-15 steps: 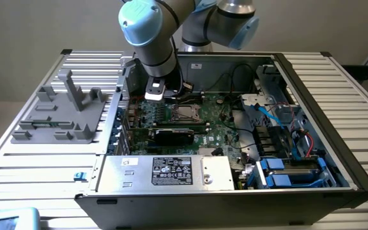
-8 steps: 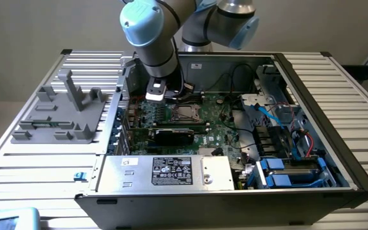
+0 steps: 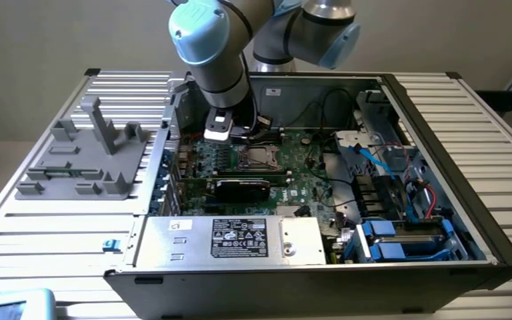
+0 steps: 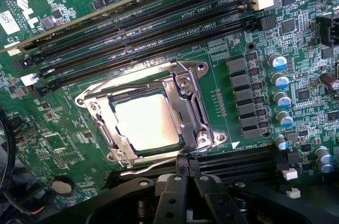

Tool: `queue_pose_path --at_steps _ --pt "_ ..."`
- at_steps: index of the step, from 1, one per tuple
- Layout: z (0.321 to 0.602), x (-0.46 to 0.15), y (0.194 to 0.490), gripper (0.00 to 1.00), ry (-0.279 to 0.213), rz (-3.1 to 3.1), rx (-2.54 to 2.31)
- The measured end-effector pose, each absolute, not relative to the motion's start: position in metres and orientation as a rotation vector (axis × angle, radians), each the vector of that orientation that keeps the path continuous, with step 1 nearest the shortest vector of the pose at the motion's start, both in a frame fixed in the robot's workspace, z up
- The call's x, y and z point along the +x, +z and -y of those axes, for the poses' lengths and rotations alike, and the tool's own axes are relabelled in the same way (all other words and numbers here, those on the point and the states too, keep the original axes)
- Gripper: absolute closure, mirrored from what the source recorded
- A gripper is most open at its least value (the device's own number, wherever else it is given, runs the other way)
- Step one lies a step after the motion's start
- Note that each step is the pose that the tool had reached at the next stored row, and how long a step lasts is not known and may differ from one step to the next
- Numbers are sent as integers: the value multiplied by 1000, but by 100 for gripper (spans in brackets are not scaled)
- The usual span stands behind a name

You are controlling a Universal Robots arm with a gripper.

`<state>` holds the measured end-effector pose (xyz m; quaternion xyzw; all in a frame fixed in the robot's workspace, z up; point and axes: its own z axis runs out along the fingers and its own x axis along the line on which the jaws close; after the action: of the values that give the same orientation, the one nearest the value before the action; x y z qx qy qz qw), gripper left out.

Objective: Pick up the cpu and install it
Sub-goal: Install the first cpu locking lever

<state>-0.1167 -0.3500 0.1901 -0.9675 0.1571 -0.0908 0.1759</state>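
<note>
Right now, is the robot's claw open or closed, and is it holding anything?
Claw: closed, holding nothing; it hangs just above the motherboard, beside the socket frame, where the cpu already sits.

Looks like a robotics lab or test workshop to me, not anyone's home setup. You've got an open desktop PC case (image 3: 327,200) lying on its side on a worktop (image 3: 51,233) built from ribbed aluminium profiles, with an industrial robot arm (image 3: 216,60) leaning over it. Beside the case sits a grey 3D-printed-looking fixture (image 3: 87,157) with slots and posts. Plain beige wall behind, and the green motherboard (image 4: 63,144) is fully exposed, socket frame and all.
</note>
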Motion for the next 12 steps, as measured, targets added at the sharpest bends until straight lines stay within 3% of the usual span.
queue_pose_path --at_steps 12 --pt "351 -116 189 89 -259 -455 -2739"
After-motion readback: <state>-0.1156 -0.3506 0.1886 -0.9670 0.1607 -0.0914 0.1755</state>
